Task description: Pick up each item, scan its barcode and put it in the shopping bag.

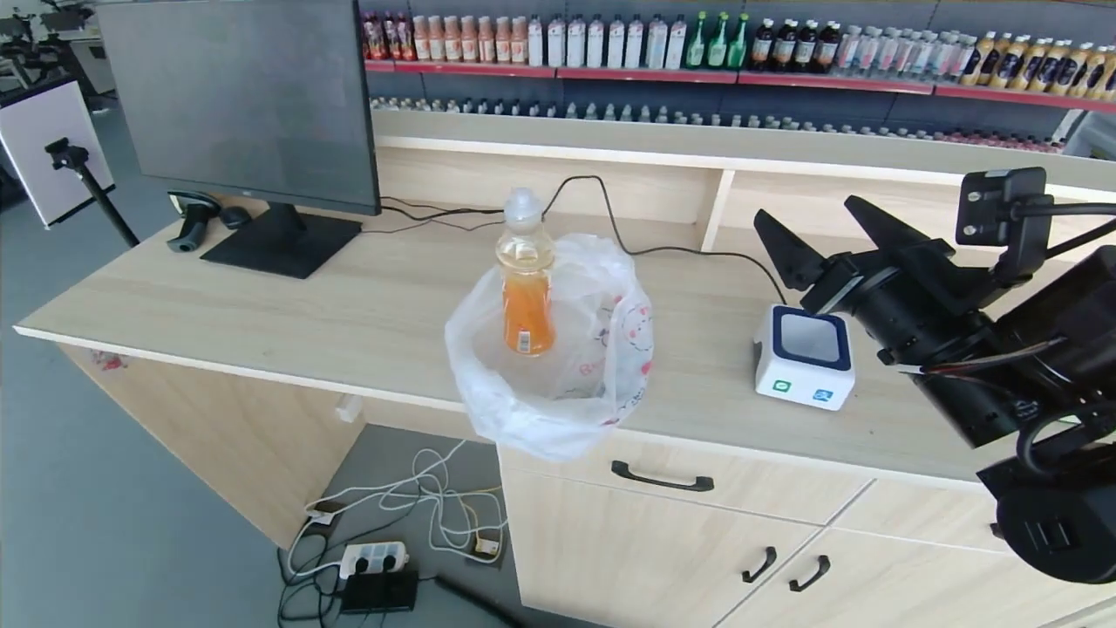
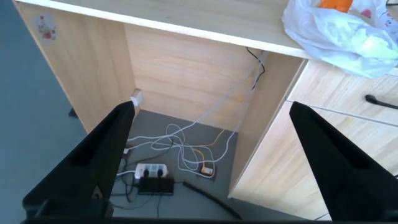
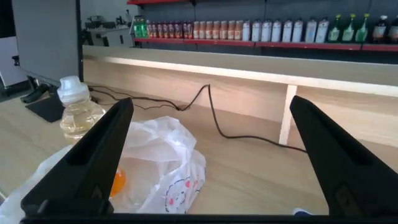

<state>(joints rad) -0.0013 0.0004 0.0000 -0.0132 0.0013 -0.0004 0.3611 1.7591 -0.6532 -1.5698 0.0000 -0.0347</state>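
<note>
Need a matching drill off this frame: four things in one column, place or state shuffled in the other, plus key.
Things
1. bottle
2. scanner
3. monitor
4. right gripper

Place or state
A. back left of the counter, screen dark
B. fingers open, holding nothing, above the counter's right end
C. upright inside the shopping bag
D. on the counter to the right of the bag, cable running to it

Pairs: 1-C, 2-D, 3-A, 4-B

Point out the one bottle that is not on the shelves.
The orange drink bottle with the pale cap, standing upright in the white shopping bag on the counter; the others line the back shelves.
</note>
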